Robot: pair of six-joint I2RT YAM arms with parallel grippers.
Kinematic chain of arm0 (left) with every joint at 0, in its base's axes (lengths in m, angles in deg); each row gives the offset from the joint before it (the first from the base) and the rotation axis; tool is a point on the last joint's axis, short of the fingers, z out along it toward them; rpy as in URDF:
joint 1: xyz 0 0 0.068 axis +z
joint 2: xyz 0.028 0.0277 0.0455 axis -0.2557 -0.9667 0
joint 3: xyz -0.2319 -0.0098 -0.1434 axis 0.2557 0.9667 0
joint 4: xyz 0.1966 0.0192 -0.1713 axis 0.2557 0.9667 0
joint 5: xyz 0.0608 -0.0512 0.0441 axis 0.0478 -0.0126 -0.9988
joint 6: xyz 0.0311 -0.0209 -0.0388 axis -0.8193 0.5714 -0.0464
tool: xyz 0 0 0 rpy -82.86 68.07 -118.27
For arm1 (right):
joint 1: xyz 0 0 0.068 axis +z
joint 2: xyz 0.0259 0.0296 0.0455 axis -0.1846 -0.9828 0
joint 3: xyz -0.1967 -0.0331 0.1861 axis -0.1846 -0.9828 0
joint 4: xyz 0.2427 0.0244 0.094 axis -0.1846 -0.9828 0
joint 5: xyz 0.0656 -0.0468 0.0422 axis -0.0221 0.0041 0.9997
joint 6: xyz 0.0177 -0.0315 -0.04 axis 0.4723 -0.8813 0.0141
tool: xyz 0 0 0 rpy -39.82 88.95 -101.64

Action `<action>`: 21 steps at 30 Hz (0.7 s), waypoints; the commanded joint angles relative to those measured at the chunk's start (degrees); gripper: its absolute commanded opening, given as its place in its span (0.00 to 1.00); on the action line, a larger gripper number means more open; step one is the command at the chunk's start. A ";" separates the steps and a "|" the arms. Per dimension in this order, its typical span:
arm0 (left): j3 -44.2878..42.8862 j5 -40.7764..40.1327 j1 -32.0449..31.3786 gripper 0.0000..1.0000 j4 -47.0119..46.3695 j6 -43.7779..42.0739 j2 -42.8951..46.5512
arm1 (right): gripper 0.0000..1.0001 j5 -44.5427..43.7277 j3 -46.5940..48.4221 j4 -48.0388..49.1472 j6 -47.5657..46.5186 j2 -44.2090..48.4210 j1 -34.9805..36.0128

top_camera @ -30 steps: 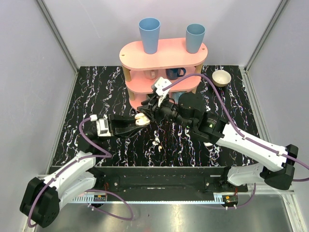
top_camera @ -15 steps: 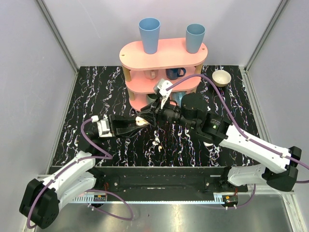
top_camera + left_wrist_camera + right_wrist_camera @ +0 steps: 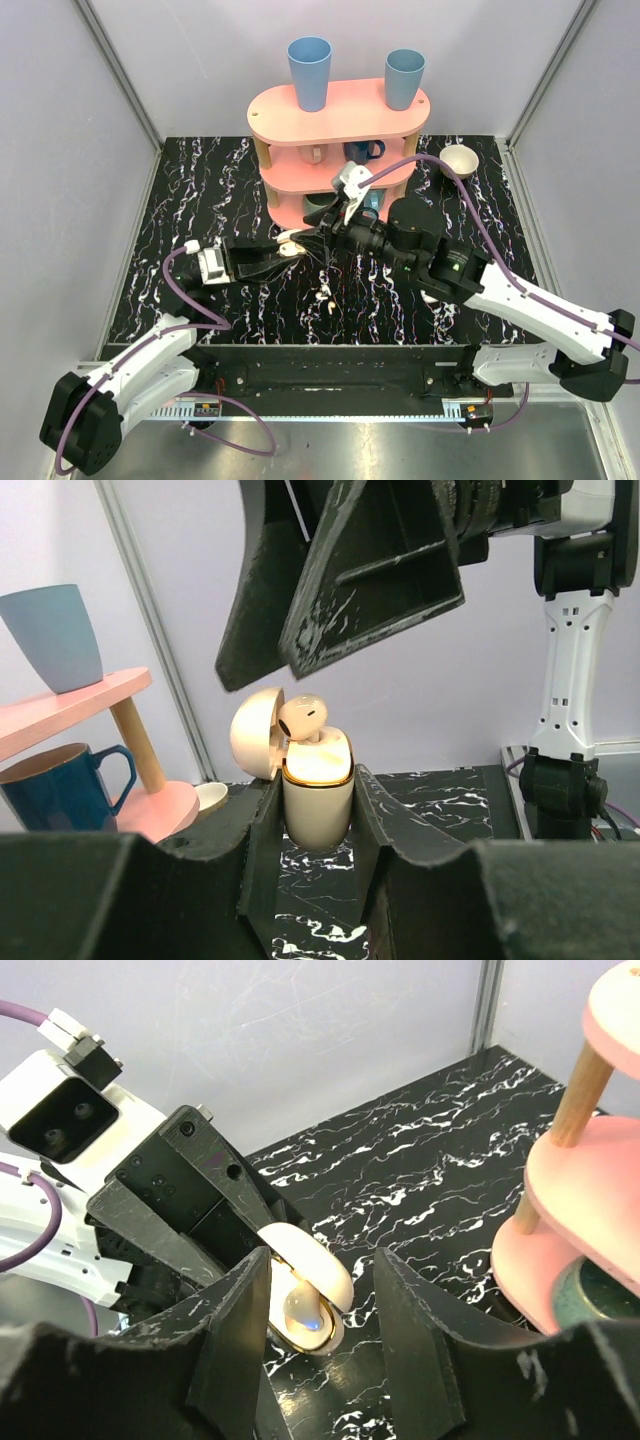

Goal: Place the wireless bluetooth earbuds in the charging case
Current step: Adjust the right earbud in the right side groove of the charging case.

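The black marble-patterned table (image 3: 200, 190), veined in white, stood inside pale grey walls (image 3: 180, 70). At the middle of the table's far edge rose a pink, oval-tiered wooden shelf (image 3: 340, 115). Two light blue plastic cups (image 3: 309, 72) stood on its top tier and a dark blue mug (image 3: 60, 785) on a lower one. A small cream bowl (image 3: 459, 160) sat near the far right corner. A tiny white piece (image 3: 322, 296) lay toward the near edge, too small to name.

Above the middle of the table the left gripper (image 3: 285, 248) was clamped narrowly on the cream, rounded charging case (image 3: 318, 805). It held the case upright between its black fingers, the lid hinged back. One cream wireless earbud (image 3: 303, 716) sat in the mouth of the case, its rounded head tilted and standing above the rim.

The right gripper (image 3: 320, 1280) hung just over the case from the far right. Its jaws were parted, one finger on each side of the case, and nothing was gripped between them.
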 commanded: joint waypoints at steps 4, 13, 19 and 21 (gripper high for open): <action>-1.19 -3.16 0.19 0.00 -3.28 -1.14 0.64 | 0.52 -0.92 0.98 -0.53 -2.82 4.39 0.10; -2.51 -2.63 0.28 0.00 -1.00 -1.59 0.03 | 0.49 2.45 2.30 -5.19 -1.67 1.67 0.10; -2.60 -2.10 0.19 0.00 -0.73 -1.50 0.29 | 0.47 2.88 3.00 -5.54 -3.43 -0.26 0.10; -2.69 -1.75 0.28 0.00 -0.21 -1.50 0.55 | 0.47 2.88 3.09 -5.37 -3.69 -0.61 0.10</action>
